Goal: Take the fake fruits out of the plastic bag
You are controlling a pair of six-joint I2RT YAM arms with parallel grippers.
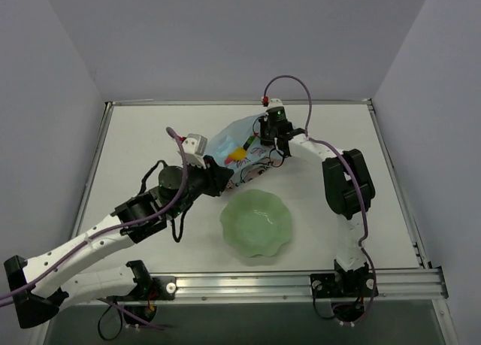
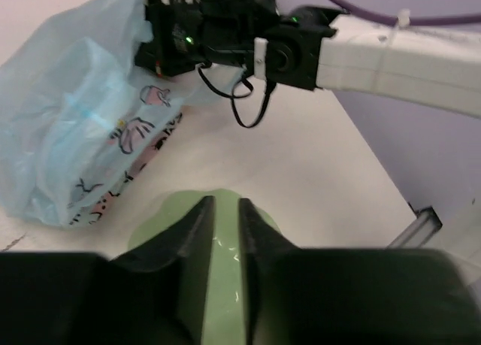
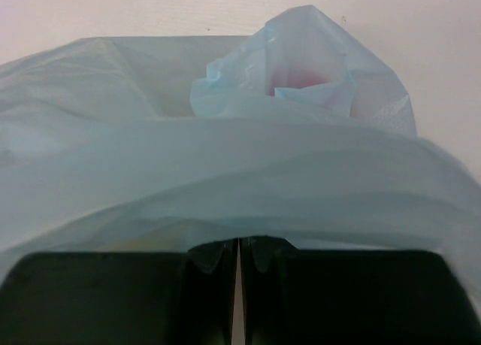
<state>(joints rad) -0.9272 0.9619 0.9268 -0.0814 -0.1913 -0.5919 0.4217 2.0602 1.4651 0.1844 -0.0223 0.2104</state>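
Light-blue plastic bag (image 1: 231, 143) | pinched in right fingers (image 3: 212, 285) | left fingers (image 2: 192, 240) just beside

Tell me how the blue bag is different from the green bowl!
The plastic bag is light blue and crinkly; the bowl is pale green and smooth. The bag has colourful things inside; the bowl looks empty. The right tool pinches the bag; no tool holds the bowl. Both sit on the white table.
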